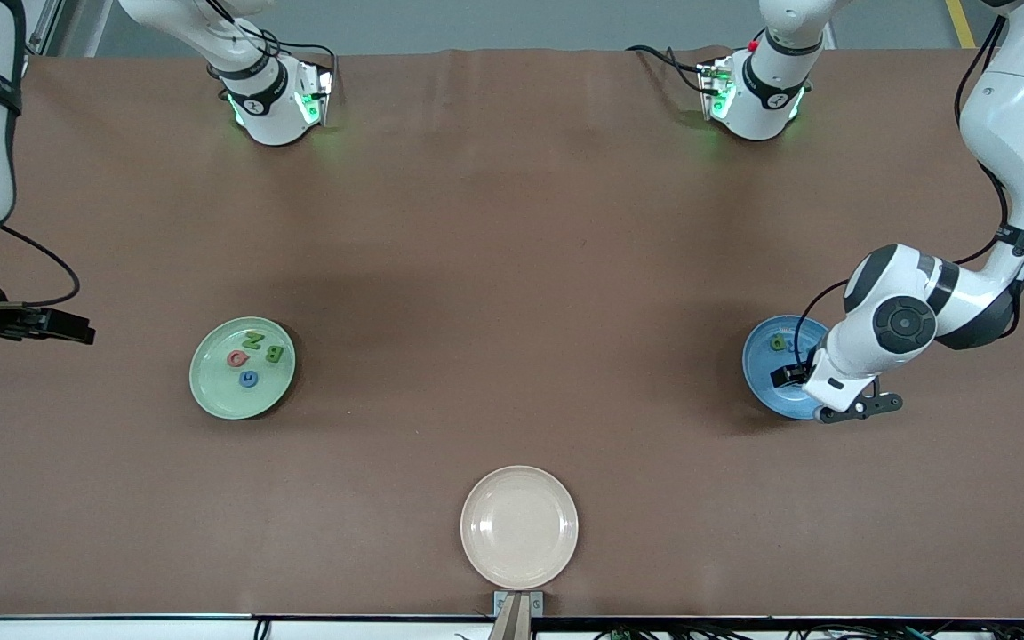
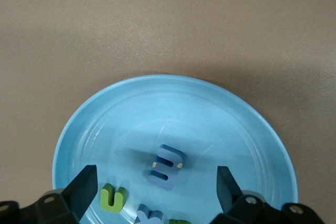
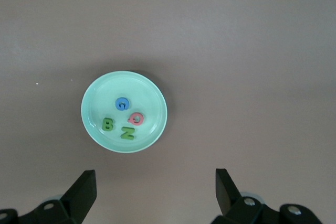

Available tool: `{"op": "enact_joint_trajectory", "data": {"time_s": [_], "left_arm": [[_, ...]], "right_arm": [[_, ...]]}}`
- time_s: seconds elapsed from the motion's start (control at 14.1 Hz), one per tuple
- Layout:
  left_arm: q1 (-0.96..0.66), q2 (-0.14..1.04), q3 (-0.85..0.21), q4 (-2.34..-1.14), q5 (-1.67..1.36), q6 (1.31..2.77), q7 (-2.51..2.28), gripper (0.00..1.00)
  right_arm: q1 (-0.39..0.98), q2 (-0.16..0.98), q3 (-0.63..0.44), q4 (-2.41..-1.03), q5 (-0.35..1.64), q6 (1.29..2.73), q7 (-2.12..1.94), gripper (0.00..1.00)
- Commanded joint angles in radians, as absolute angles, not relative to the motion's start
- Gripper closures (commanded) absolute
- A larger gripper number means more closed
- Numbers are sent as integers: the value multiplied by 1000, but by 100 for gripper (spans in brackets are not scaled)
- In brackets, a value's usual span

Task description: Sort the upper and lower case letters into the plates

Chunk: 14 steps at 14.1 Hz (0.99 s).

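Observation:
The blue plate (image 1: 759,391) lies toward the left arm's end of the table. My left gripper (image 1: 786,374) hangs low over it, open. In the left wrist view a blue E (image 2: 166,167) lies free in the blue plate (image 2: 157,108) between the spread fingers of the left gripper (image 2: 156,190), with a green u (image 2: 112,198) and a blue x (image 2: 148,216) beside it. The light green plate (image 1: 217,391) holds a green Z (image 1: 254,340), a green B (image 1: 275,353), a pink letter (image 1: 237,358) and a blue letter (image 1: 248,379). My right gripper (image 1: 76,331) waits open, above the table beside that plate (image 3: 100,98).
A beige plate (image 1: 519,526) with nothing in it sits near the table's front edge, midway between the arms. Both arm bases stand along the table's edge farthest from the camera.

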<state>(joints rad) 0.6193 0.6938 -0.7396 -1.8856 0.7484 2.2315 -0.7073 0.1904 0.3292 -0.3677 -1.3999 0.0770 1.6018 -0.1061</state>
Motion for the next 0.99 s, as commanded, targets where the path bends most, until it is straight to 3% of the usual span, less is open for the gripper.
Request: {"op": "enact_joint_trajectory", "data": {"time_s": [0.0,0.28,0.5,0.78,0.92], "left_arm": [[618,672,-741,-1888,739,2215,-703,0],[618,661,-741,-1890,739,2214,-692,0],[608,594,-715,-1910,736,2212,-683,1],[539,465,-574,-1945,571,2212,-478,1],[459,401,-449,-1948,416,2210,-300,1]], "right_arm": [[172,334,-356,-1345,66,1560,-114,0],[184,331,-348,-1335,84,1545,-104,0],[186,327,-348,-1336,90,1438,-100,0],[187,299,-347,-1336,89,1450,-112,0],[180,284,-334,-1342,81,1457,-114,0]]}}
